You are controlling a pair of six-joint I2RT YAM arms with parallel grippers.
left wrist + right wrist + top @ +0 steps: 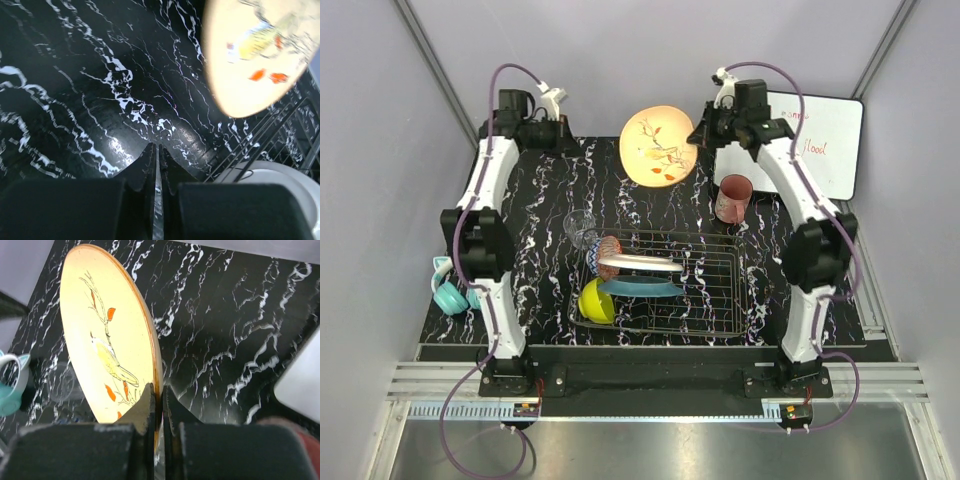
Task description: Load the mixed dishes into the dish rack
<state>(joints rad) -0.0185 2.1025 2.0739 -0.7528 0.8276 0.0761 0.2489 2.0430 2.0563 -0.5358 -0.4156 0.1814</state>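
One orange plate (658, 147) is hanging in the air over the far part of the table (535, 200). Seen from overhead it is at about twelve o'clock from the dish rack (715, 300), and its cream face, with a bird and red leaves, is tilting up toward the camera. The right gripper (157, 395) is pinching the plate's rim at its three o'clock side, one finger pressing on the face and the other on the back.

Inside the rack, a white plate (640, 263) is lying slanted across the prongs. A teal plate (642, 288) is sitting just beside it on the six o'clock side. A yellow-green bowl (595, 302) is resting at the rack's eight o'clock corner, and a small red-patterned bowl (609, 247) is sitting at its ten o'clock corner.

A clear glass (580, 228) is sitting on the table just outside that ten o'clock corner. A reddish-brown cup (733, 198) is standing upright on the table at one o'clock from the rack, apart from it and near a white board (825, 150) with red writing.

The left gripper (157, 150) is hovering over the bare table at nine o'clock from the orange plate. Its fingers are drawn almost together and are gripping nothing. A teal mug (448, 292) is sitting at the table's left edge, at nine o'clock from the rack.
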